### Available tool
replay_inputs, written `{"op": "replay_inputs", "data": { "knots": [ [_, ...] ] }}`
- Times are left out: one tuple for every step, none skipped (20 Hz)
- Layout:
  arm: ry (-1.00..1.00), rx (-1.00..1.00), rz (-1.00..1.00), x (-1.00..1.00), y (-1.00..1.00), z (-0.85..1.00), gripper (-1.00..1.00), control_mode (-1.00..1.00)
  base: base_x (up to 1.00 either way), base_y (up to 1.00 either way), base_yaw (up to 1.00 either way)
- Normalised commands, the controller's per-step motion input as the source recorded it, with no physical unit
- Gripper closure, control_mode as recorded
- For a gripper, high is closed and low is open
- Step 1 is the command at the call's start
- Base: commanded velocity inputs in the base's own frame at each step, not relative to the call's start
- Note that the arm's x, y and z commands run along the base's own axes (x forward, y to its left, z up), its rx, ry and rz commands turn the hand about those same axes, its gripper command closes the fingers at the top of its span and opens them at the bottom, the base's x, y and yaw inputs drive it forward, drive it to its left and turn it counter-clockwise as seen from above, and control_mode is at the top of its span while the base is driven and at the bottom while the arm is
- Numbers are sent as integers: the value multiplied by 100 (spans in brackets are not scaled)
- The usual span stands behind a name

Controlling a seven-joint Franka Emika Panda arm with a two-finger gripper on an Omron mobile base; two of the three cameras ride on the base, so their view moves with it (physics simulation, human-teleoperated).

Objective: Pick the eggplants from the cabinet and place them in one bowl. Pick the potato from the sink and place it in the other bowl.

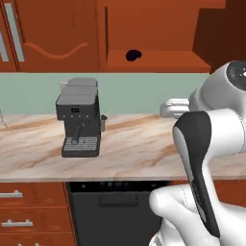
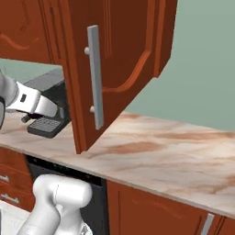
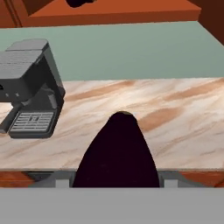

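Countertop of pale marble [image 1: 139, 144] sits under the red-brown wooden cabinet [image 1: 62, 33], with a dark grey coffee machine [image 1: 79, 117] at nine o'clock. One small dark purple eggplant [image 1: 133, 55] waits in the shelf niche. The gripper [image 3: 116, 175] is pinching another dark eggplant [image 3: 117, 153]. Next, I think, it must carry this one to a bowl.

Two eggplants are counted: one [image 1: 133, 55] on the cabinet [image 1: 57, 33] shelf, one [image 3: 117, 153] before the hand camera; one coffee machine [image 1: 80, 116] near the worktop's [image 1: 139, 149] left end
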Motion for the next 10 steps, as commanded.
{"op": "replay_inputs", "data": {
  "knots": [
    [0, 0, 0, 0, 0, 0, 100, 100, -11, 0, 66],
    [0, 0, 0, 0, 0, 0, 100, 100, -9, 0, 67],
    [0, 0, 0, 0, 0, 0, 100, 100, -8, 0, 75],
    [0, 0, 0, 0, 0, 0, 100, 100, -6, 0, 78],
    [0, 0, 0, 0, 0, 0, 100, 100, -6, 0, 80],
    [0, 0, 0, 0, 0, 0, 100, 100, -4, 0, 82],
    [0, 0, 0, 0, 0, 0, 100, 100, -3, 0, 82],
    [0, 0, 0, 0, 0, 0, 100, 100, -1, 0, 84],
    [0, 0, 0, 0, 0, 0, 100, 100, 0, 0, 85],
    [0, 0, 0, 0, 0, 0, 100, 100, 0, 0, 85]
  ]
}}
